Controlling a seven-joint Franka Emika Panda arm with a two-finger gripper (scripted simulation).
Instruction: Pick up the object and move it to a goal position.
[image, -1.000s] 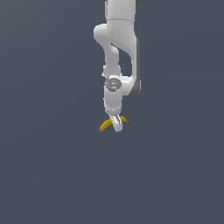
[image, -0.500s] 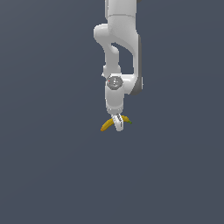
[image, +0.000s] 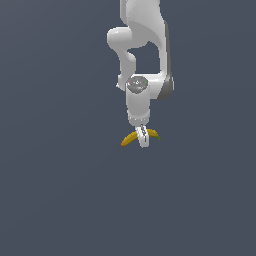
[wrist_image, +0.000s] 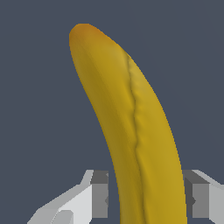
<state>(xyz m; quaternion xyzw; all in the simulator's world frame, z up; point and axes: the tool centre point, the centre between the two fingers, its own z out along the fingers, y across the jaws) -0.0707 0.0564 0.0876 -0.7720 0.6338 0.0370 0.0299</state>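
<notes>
Banana (wrist_image: 135, 131) filled our wrist view, running between the two fingers (wrist_image: 98, 192), which sat at its flanks; we judged the end effector (image: 143, 141) closed on it near mid-length. In the exterior view its ends stuck out either side below the arm (image: 142, 55). We judged the pick likely done and the carry left; no goal marker showed. We saw no containers.
</notes>
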